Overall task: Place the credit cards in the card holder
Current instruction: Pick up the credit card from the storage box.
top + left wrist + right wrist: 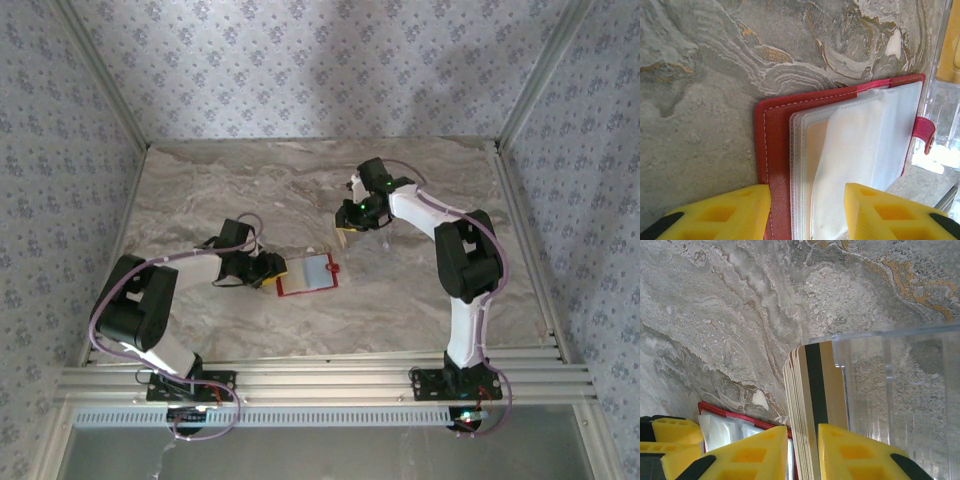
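Yellow-fingered, my right hand (802,447) is open around the stack of credit cards (812,385) beside a clear case (900,390). My left hand (807,205), half open and low, straddles the open card holder (772,145) on the worktop (700,100).

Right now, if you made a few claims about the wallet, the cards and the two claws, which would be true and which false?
1. The red card holder lies open on the table. True.
2. The right gripper has a finger on either side of a stack of credit cards. True.
3. The left gripper hovers far from the card holder. False: its fingers sit at the holder's edge, by the clear sleeves.
4. The table is plain white. False: it has a grey marbled pattern.
5. A clear plastic box stands right beside the cards. True.
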